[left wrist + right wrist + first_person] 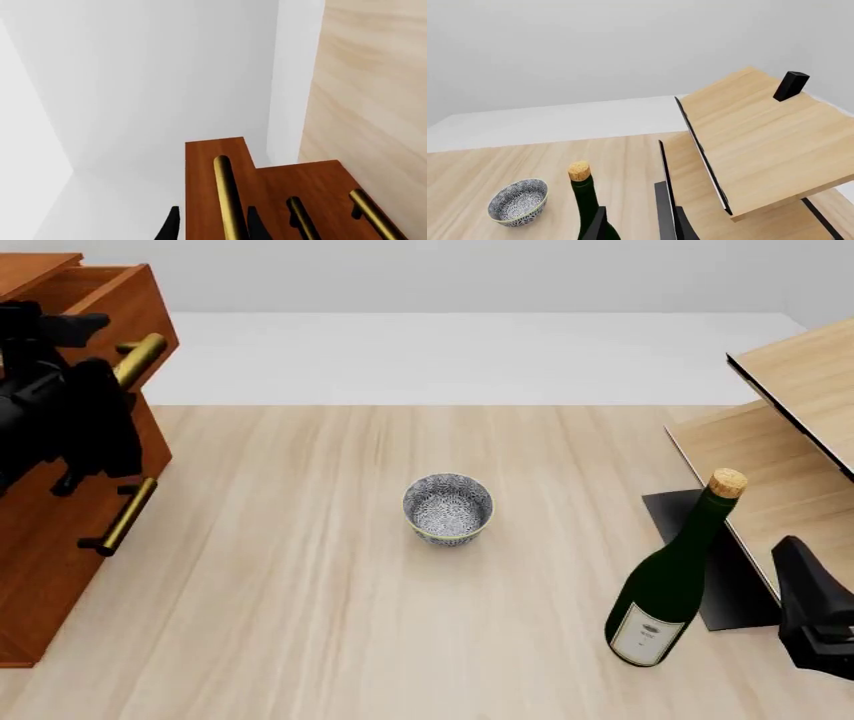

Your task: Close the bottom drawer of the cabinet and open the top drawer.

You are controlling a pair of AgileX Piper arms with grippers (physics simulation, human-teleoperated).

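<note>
Reddish-brown wooden cabinet (54, 570) sits at the far left of the surface (334, 640), cropped by the frame edge. Top drawer (120, 302) sticks out toward the middle of the surface, its brass handle (140, 358) partly hidden behind the left arm. Bottom drawer (74, 585) front looks flush with the cabinet face, handle visible below the arm; middle drawer mostly blocked by the arm. Left tool (212, 225) straddles the top drawer's handle in the left wrist view, a black finger on each side of the bar; only the fingertips (171, 222) show, so contact with the bar can't be told. Right tool (639, 225) sits low at the right edge in the front view, mostly cut off; fingers spread apart, nothing between them. Green wine bottle (671, 575) with cork stands near it, patterned bowl (449, 508) mid-surface, pale plywood shelf unit (801, 440) at right, cropped.
</note>
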